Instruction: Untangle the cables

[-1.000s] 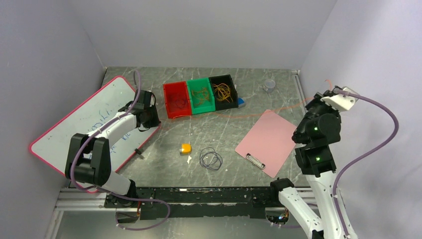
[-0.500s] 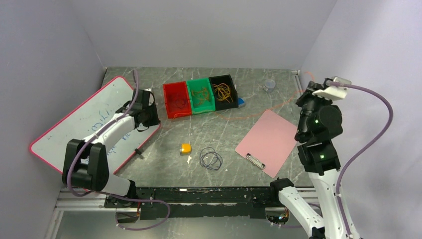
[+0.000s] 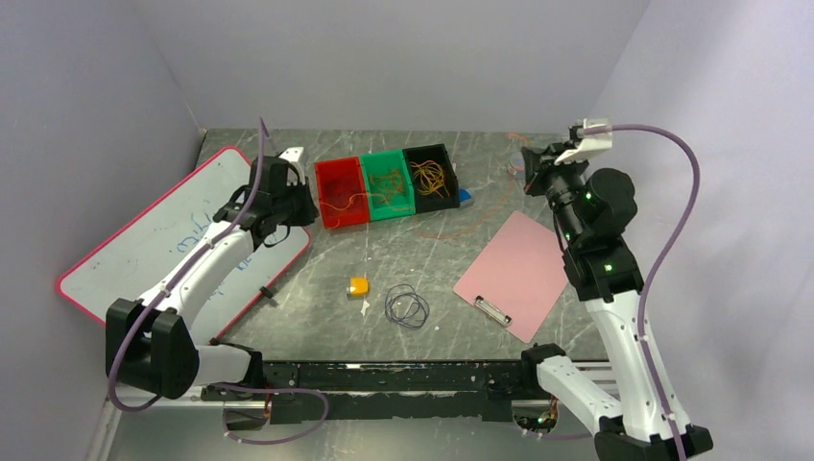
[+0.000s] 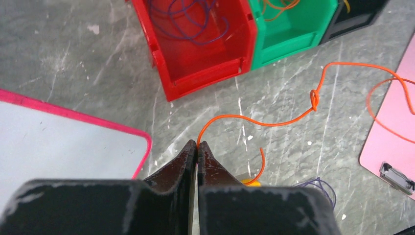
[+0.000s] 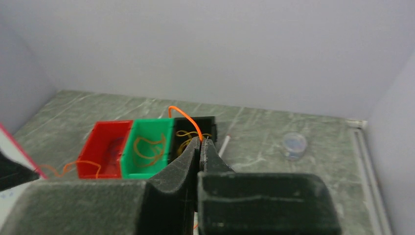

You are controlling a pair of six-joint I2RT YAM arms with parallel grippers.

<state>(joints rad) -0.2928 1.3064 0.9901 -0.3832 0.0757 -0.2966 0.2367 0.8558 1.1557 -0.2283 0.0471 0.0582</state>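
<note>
Both clamped fully shut, my left gripper (image 4: 196, 146) and right gripper (image 5: 201, 141) pinch the orange cable (image 4: 266, 125) by its ends, so next, I judge, its knot (image 4: 313, 100) needs working loose.

**Item 1: left arm** (image 3: 206, 259). White links, black joints. Base at the near left edge of the counter (image 3: 432, 264). Elbow folded low beside the base, forearm reaching forward and to the right.

**Left hand** (image 4: 196, 148). Angled downward, a hand's length above the counter. Both black fingers (image 4: 183, 161) pressed together along their length, tips pinching the end of an orange cable (image 4: 313, 100).

**Item 2: right arm** (image 3: 619, 317). Base at the near right edge. Rises steeply, upper links stacked near upright, wrist bent leftward, well above the counter.

**Right hand** (image 5: 200, 143). Roughly level, aimed left and away from the base. Fingers closed flat against each other, orange cable caught at their tips.
</note>
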